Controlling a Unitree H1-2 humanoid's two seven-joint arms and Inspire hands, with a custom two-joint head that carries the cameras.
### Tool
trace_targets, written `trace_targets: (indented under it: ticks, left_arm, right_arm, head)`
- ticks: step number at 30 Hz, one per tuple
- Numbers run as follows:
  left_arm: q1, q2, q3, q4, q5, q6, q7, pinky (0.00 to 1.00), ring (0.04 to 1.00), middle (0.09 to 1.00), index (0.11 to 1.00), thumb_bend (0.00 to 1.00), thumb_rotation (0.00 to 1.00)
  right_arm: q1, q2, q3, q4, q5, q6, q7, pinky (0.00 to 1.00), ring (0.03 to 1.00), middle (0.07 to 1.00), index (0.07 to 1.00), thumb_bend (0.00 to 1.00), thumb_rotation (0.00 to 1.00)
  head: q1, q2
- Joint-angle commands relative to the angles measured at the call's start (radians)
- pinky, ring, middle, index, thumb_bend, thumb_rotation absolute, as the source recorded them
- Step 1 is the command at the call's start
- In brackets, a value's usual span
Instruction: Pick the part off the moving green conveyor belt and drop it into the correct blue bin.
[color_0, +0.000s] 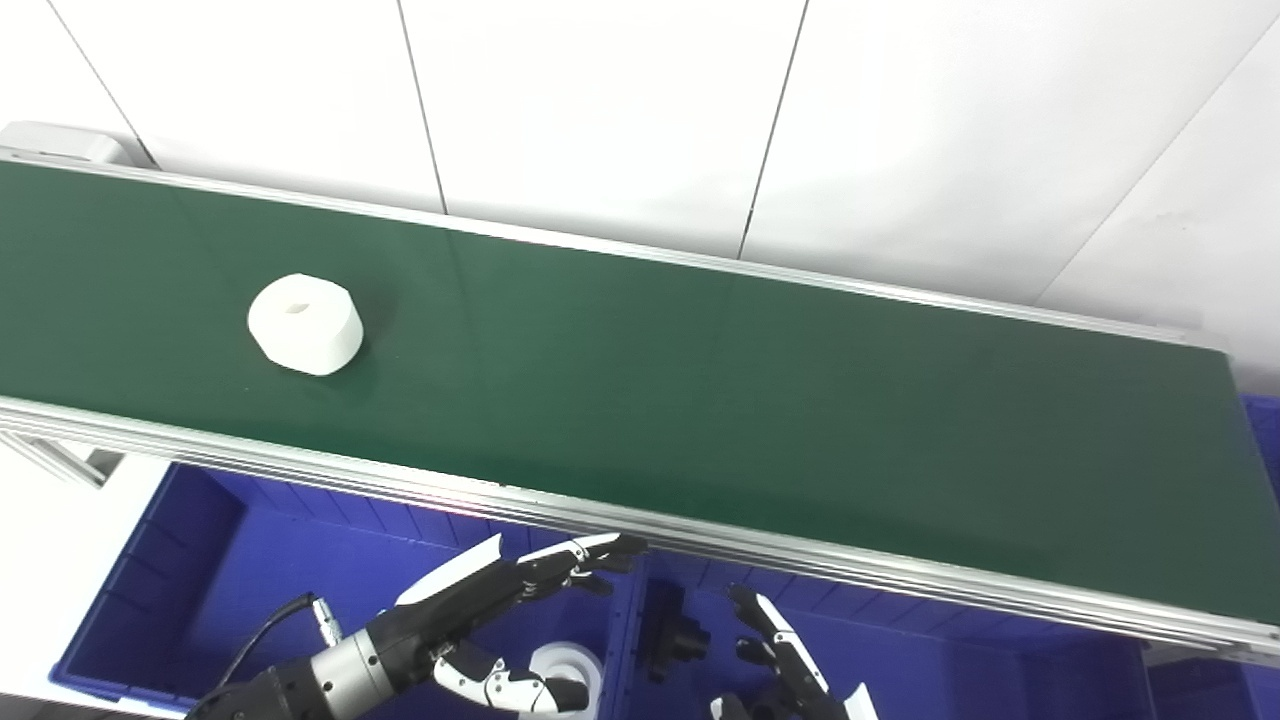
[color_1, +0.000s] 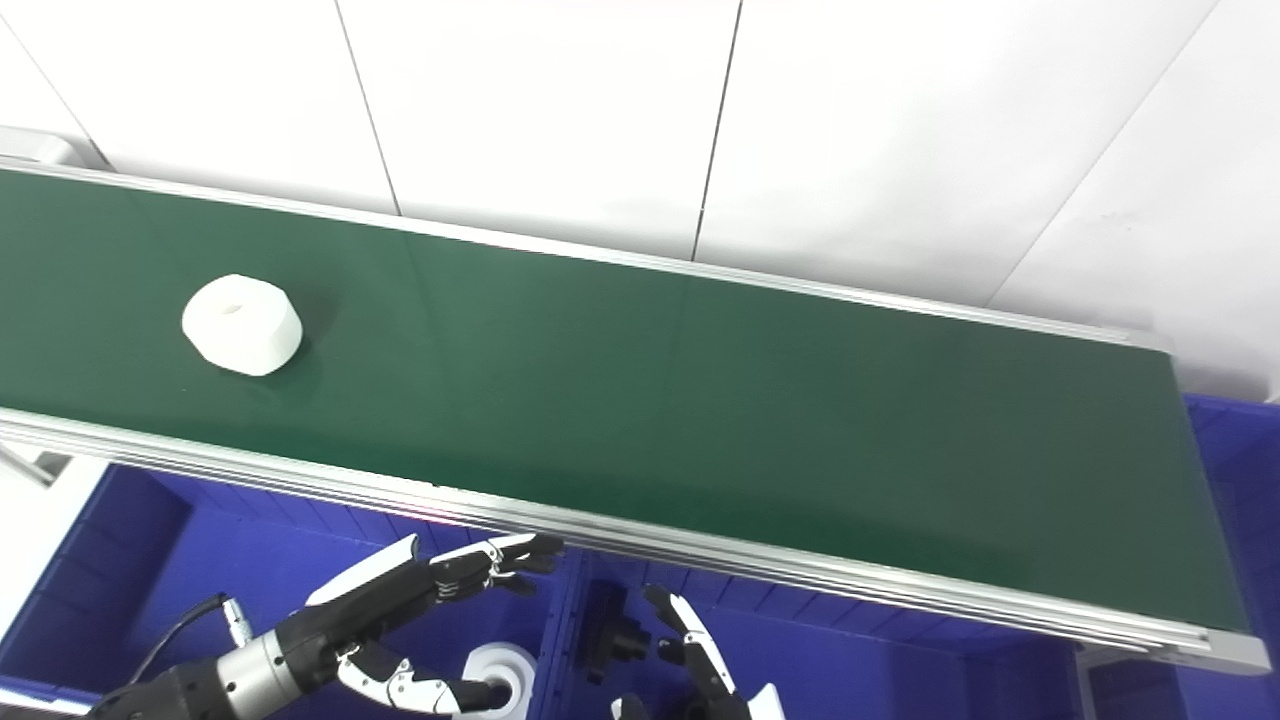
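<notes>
Hovering nearest the camera over the left blue bin (color_0: 150, 570), the left hand (color_0: 470, 610), fingers spread and thumb apart, grasping nothing, fingertips reaching toward the near aluminium rail (color_0: 700, 540) of the conveyor. Waiting there, probably, because the spot sits just below the belt edge and lets a reach go up and over once the part comes within range. Peeking in at the bottom edge above the right blue bin (color_0: 950, 660), the right hand (color_0: 785, 665), fingers pointing upward and apart, likewise empty so far as visible, though mostly cut off by the frame. Lying already in the left bin, a white ring-shaped piece (color_0: 570, 668), close beside the left thumb; sitting in the right bin, a black part (color_0: 680, 635), suggesting sorting by colour or type, white left and black right. Riding on the green conveyor belt (color_0: 700, 380), far to the left and well apart from both hands, the white part (color_0: 305, 323): a squat, faceted cylinder with a small recess in its top face, matte, resting flat, casting a soft shadow to the right. Not yet touching anything but the belt.
</notes>
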Motion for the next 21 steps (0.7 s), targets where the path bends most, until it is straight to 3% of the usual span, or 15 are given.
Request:
trace_targets:
  ticks: [1,4,9,12,14,19,21]
  left_arm:
    - [-0.009,0.016,0.005,-0.047,-0.009,-0.023,0.010,0.86,0.930,0.967,0.935,0.51,0.26]
    - [-0.018,0.020,0.024,-0.081,0.013,-0.036,0.024,0.85,0.926,0.963,0.931,0.51,0.27]
    - [-0.056,0.035,0.071,-0.144,0.056,-0.074,0.052,0.83,0.907,0.934,0.904,0.59,0.19]
    - [-0.091,0.042,0.105,-0.195,0.081,-0.076,0.070,0.83,0.883,0.908,0.885,0.58,0.17]
    - [-0.114,0.034,0.136,-0.226,0.120,-0.081,0.098,0.81,0.869,0.897,0.875,0.58,0.17]
    - [-0.178,0.008,0.197,-0.267,0.200,-0.093,0.166,0.78,0.830,0.850,0.838,0.63,0.02]
    - [-0.209,0.007,0.212,-0.276,0.226,-0.074,0.179,0.77,0.829,0.846,0.838,0.66,0.03]
  right_arm:
    - [0.004,-0.002,0.000,-0.019,0.006,-0.047,0.004,0.83,0.915,0.940,0.914,0.24,0.75]
    - [0.004,-0.002,-0.001,-0.021,0.005,-0.045,0.005,0.83,0.914,0.939,0.912,0.24,0.76]
    - [0.004,0.002,-0.001,-0.016,0.001,-0.043,0.002,0.83,0.913,0.939,0.913,0.24,0.75]
    - [0.001,0.007,0.000,-0.007,0.003,-0.049,-0.002,0.82,0.909,0.937,0.909,0.24,0.74]
    - [-0.003,0.010,-0.001,0.002,0.007,-0.057,-0.006,0.82,0.907,0.935,0.907,0.24,0.74]
    - [-0.015,0.009,-0.003,0.012,0.011,-0.059,-0.002,0.82,0.908,0.935,0.909,0.25,0.75]
    - [-0.019,0.008,-0.002,0.010,0.011,-0.057,0.002,0.82,0.912,0.940,0.912,0.25,0.76]
  head:
    - [0.004,-0.001]
    - [0.005,0.000]
    - [0.008,0.000]
    - [0.004,0.003]
    - [0.009,0.004]
    - [0.013,-0.001]
    - [0.012,-0.001]
